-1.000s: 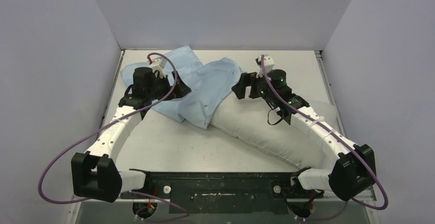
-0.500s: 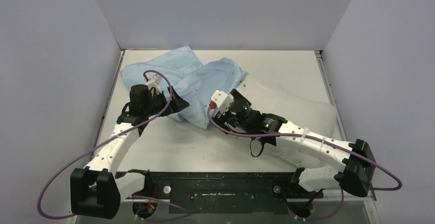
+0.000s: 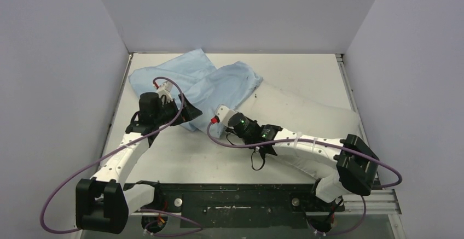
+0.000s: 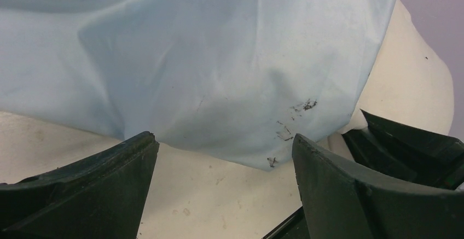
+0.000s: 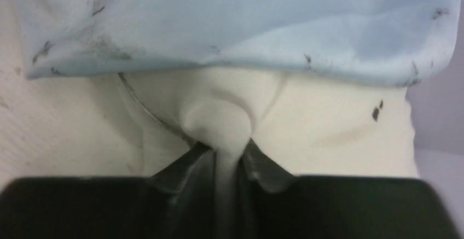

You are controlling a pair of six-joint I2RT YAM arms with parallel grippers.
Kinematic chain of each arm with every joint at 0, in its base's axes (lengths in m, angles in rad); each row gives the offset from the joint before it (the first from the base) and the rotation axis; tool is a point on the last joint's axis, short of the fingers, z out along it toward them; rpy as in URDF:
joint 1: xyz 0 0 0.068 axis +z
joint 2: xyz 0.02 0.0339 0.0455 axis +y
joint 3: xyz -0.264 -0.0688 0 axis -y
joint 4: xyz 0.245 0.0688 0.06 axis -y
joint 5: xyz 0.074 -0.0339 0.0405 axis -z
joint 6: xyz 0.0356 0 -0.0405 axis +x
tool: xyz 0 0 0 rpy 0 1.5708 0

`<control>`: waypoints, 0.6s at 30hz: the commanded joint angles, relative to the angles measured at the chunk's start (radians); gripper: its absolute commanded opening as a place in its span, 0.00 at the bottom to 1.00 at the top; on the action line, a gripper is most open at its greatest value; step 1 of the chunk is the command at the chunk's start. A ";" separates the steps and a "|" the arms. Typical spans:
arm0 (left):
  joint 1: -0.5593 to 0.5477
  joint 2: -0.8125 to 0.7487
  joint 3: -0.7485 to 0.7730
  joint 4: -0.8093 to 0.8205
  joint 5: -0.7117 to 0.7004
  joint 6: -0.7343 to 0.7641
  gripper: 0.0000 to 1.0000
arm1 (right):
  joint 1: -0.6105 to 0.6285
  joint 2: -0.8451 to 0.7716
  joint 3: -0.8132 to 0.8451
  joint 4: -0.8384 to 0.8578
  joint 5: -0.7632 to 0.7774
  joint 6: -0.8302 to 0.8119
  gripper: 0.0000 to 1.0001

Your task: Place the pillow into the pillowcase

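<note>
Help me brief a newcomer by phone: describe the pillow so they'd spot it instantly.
On the white table, right of centre, the pillow lies diagonally from the near right corner toward the middle, one end covered by the pillowcase. It is plump and off-white, not thin light blue, and the right claw pinches a fold of it.

Pillowcase (image 3: 186,80): lay far left on table (image 3: 175,157), covering far-left end of pillow (image 3: 306,113), which ran near-right.
</note>
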 commanded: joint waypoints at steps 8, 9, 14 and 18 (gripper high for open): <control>-0.142 -0.061 0.114 -0.026 -0.157 0.103 0.84 | -0.258 -0.122 0.117 0.327 -0.362 0.460 0.00; -0.159 -0.062 0.117 -0.029 -0.172 0.103 0.83 | -0.275 -0.129 0.129 0.329 -0.367 0.494 0.00; -0.210 -0.061 0.095 0.072 -0.208 0.053 0.76 | -0.330 -0.155 0.160 0.350 -0.422 0.625 0.00; -0.249 -0.038 0.075 0.247 -0.208 0.012 0.75 | -0.338 -0.167 0.160 0.370 -0.458 0.722 0.00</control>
